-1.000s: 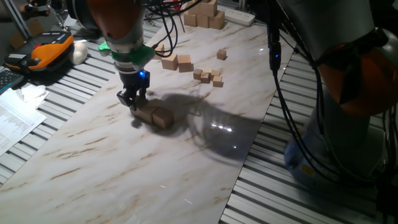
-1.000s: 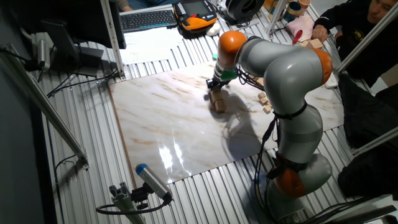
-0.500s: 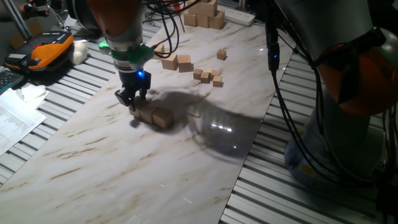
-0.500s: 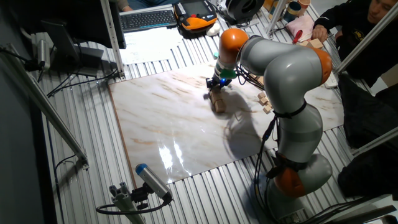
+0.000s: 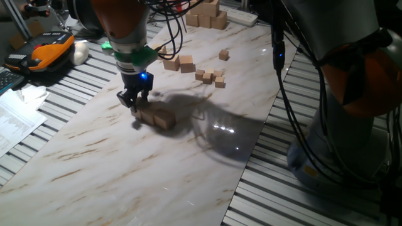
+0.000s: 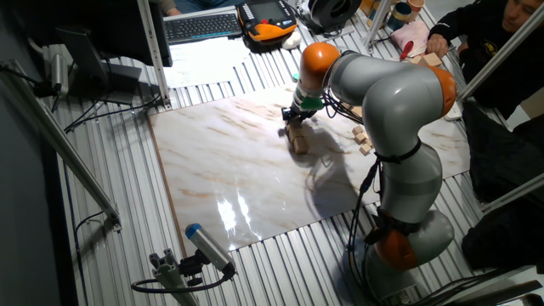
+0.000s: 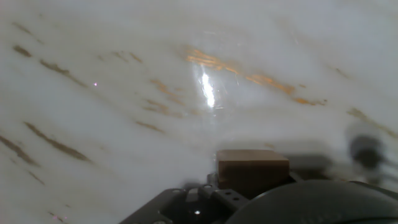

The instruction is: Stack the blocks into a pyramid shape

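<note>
Three tan wooden blocks lie side by side on the marble table (image 5: 94, 150): the left block, the middle block and the right block (image 5: 164, 118). In the other fixed view they show as one short row (image 6: 297, 141). My gripper (image 5: 133, 104) is closed on the left block, holding it between its fingers. It also shows in the other fixed view (image 6: 293, 119). The hand view shows one tan block (image 7: 252, 171) close under the hand, with blurred marble beyond. Two more blocks (image 5: 171, 63) (image 5: 186, 63) lie farther back.
Several much smaller tan cubes (image 5: 212, 77) lie scattered behind the row, one apart (image 5: 223, 55). A pile of bigger pale blocks (image 5: 206, 15) stands at the table's far end. An orange device (image 5: 47, 50) and papers (image 5: 16, 116) lie on the slatted surface to the left.
My gripper has stayed closed on the left block. The three blocks have not moved.
</note>
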Tool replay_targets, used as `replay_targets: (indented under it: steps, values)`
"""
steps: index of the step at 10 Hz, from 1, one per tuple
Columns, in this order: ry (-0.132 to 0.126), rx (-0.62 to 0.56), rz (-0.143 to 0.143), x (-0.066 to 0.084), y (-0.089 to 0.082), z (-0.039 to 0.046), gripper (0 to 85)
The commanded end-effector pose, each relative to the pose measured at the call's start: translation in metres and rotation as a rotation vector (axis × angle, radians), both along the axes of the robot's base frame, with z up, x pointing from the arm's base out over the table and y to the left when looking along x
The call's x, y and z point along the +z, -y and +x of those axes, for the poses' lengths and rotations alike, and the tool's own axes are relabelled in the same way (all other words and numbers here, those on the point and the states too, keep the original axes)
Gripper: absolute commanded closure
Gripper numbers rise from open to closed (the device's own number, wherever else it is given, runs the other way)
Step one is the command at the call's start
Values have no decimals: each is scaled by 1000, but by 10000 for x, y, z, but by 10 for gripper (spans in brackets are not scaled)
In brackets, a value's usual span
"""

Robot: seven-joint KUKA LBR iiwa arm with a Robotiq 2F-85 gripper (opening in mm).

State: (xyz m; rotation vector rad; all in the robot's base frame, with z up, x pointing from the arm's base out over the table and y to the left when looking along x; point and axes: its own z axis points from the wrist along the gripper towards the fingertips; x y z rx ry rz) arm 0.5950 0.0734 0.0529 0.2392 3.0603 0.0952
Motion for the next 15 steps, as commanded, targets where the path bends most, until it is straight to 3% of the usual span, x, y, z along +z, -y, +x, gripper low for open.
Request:
replay_targets:
  steps: [1,2,3,7,8,11,13,15]
  values:
    - [4,-10,-3,1,-8,-7,510]
    - [6,-19,0,-4,-16,-15,510]
    - [13,-24,-3,-8,-23,-22,340]
    - [22,-27,-11,-6,-20,-15,340]
    - [25,-26,-12,-6,-21,-15,170]
    - [34,-27,-13,-10,-19,-18,170]
    - [14,-22,3,42,-10,-14,170]
    - [-6,-15,19,233,49,43,170]
